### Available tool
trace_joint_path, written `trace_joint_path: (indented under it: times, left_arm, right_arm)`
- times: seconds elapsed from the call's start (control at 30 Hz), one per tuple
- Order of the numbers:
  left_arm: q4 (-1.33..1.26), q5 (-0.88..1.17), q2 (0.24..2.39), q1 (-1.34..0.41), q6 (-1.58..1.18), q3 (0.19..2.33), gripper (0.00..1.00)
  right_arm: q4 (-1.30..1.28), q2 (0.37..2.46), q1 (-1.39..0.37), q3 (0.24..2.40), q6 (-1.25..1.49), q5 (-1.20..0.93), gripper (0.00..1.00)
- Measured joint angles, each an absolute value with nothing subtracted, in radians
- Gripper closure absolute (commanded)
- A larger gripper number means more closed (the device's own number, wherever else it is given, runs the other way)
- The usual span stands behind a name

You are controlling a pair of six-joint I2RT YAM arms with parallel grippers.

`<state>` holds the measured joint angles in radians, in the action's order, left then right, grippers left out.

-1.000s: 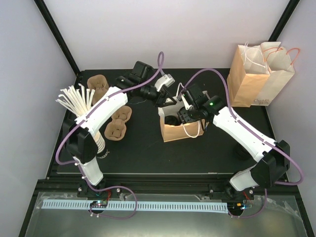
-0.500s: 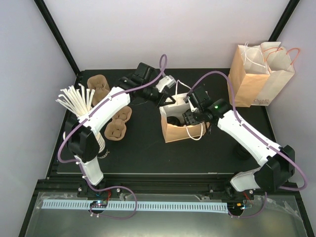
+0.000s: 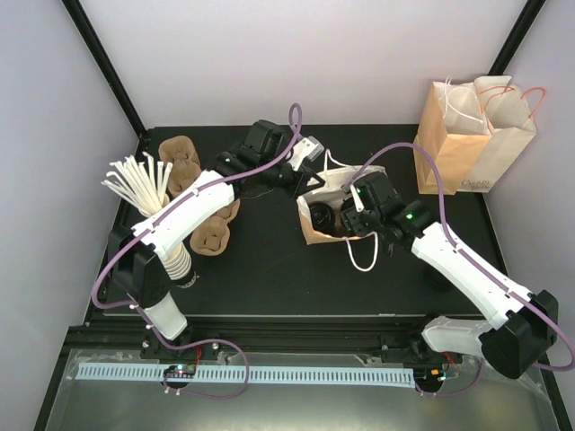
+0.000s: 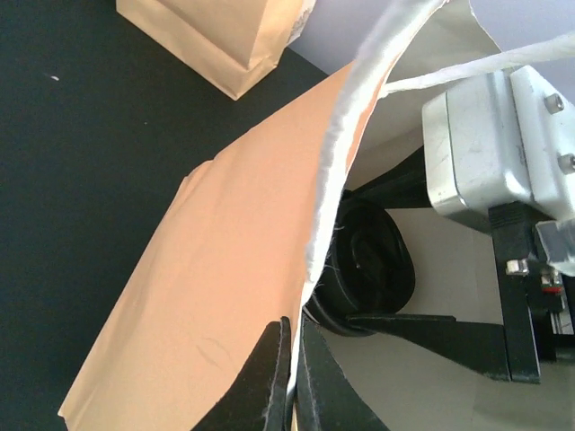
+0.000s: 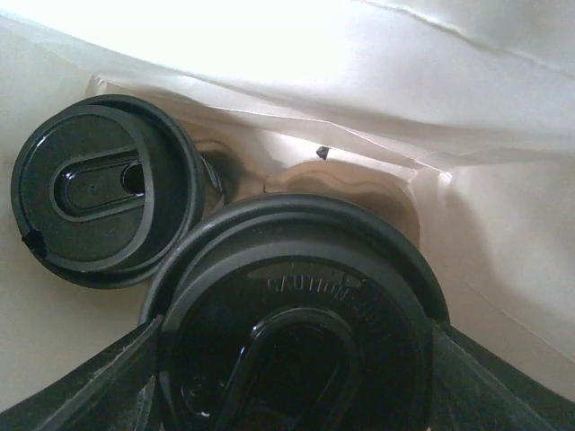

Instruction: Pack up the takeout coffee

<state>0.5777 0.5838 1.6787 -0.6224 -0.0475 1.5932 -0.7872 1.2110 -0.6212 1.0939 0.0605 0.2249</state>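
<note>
Takeout coffee (image 5: pixel 296 337), its glossy black lid facing the wrist camera, sits inside an open brown paper bag (image 3: pixel 325 235) near the centre of a black table (image 3: pixel 260 269), clasped by the right gripper (image 3: pixel 345 218), whose jaws stand wide on either side of the lid rim with fingers (image 5: pixel 99 382) pressed against it. At 10 o'clock from that cup in the right wrist view, a second lidded cup (image 5: pixel 90 189) stands just beside it on the bag's floor, with a strip of brown pulp carrier (image 5: pixel 346 184) showing behind both at 12 o'clock. The left gripper (image 4: pixel 289 377) reaches in from the bag's 11 o'clock side, its jaws closed tight on the bag's paper rim, so that the bag's brown wall leans over and the mouth gapes. A second handle loop (image 3: pixel 364 256) trails on the table at the bag's 5 o'clock. At the table's 1 o'clock corner, more paper bags (image 3: pixel 472 135) stand upright. Brown pulp cup carriers (image 3: pixel 178 153) lie toward 10 o'clock, and a stack of lidless white paper cups (image 3: pixel 180 262) stands at 8 o'clock beneath the left arm, beside a fan of white sticks (image 3: pixel 135 180).
</note>
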Motion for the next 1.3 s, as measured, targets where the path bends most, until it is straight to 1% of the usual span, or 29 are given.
trace_joint_path:
  times: [0.27,0.4,0.5,0.63,0.83,1.13,1.3]
  left_arm:
    - [0.574,0.529,1.671,-0.637,-0.068,1.594,0.99]
    - [0.558,0.482,1.641,-0.659,-0.068,1.573,0.98]
    - [0.537,0.448,1.598,-0.678,-0.068,1.516,0.98]
    - [0.514,0.428,1.565,-0.696,-0.067,1.452,0.98]
    - [0.471,0.449,1.549,-0.719,-0.074,1.411,0.98]
    - [0.47,0.503,1.587,-0.715,-0.138,1.436,0.98]
    - [0.475,0.495,1.613,-0.718,-0.146,1.49,0.98]
  right_arm:
    - [-0.731,1.235,-0.621,1.084,0.031,0.197,0.92]
    - [-0.681,1.201,-0.621,1.013,0.04,0.203,0.96]
    - [-0.643,1.189,-0.622,0.963,0.071,0.231,0.99]
    - [-0.592,1.167,-0.609,0.9,0.118,0.274,0.98]
    - [-0.488,1.11,-0.576,0.809,0.138,0.262,0.98]
    - [-0.411,1.164,-0.567,0.811,0.147,0.23,0.98]
    - [-0.483,1.212,-0.557,0.926,0.191,0.194,0.99]
